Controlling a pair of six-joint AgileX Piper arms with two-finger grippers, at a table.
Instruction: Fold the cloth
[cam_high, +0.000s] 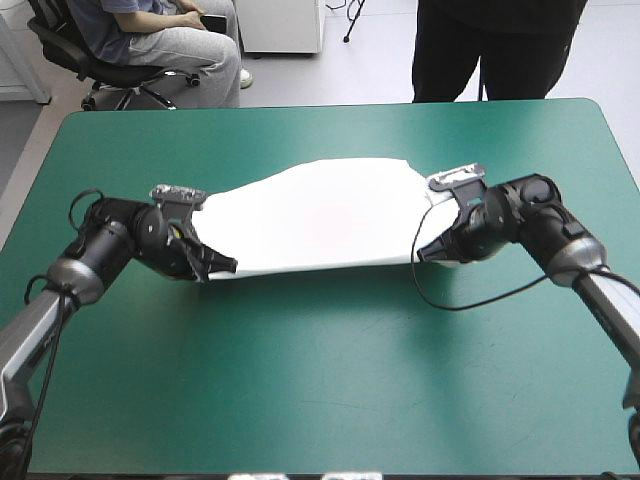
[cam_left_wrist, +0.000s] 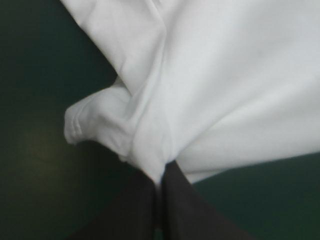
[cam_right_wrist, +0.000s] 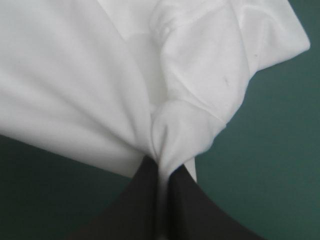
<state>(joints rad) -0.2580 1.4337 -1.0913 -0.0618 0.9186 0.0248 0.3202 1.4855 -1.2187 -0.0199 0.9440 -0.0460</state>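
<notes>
- Seeing the T-shirt (cam_high: 320, 215) spread as one white sheet over the middle of the table (cam_high: 320, 390), nearer the table's far edge than its near edge.
- I read the left gripper (cam_high: 222, 266), toward the table's left edge, as clamped on the shirt's near corner. In the left wrist view the black fingers meet in an arch with cloth bunched into the tip.
- Same for the right gripper (cam_high: 426, 253), toward the table's right edge. It is pinched on the opposite near corner, with cloth gathered into a twist right at the fingertips.
- The shirt's near edge runs straight between the two grippers, roughly parallel to the table's near edge. The other side bows out toward the table's far edge.
- A hemmed fold of the shirt hangs loose beside each grip point.
- The sheet's near edge is held up off the teal-green cover (cam_high: 120, 150).
</notes>
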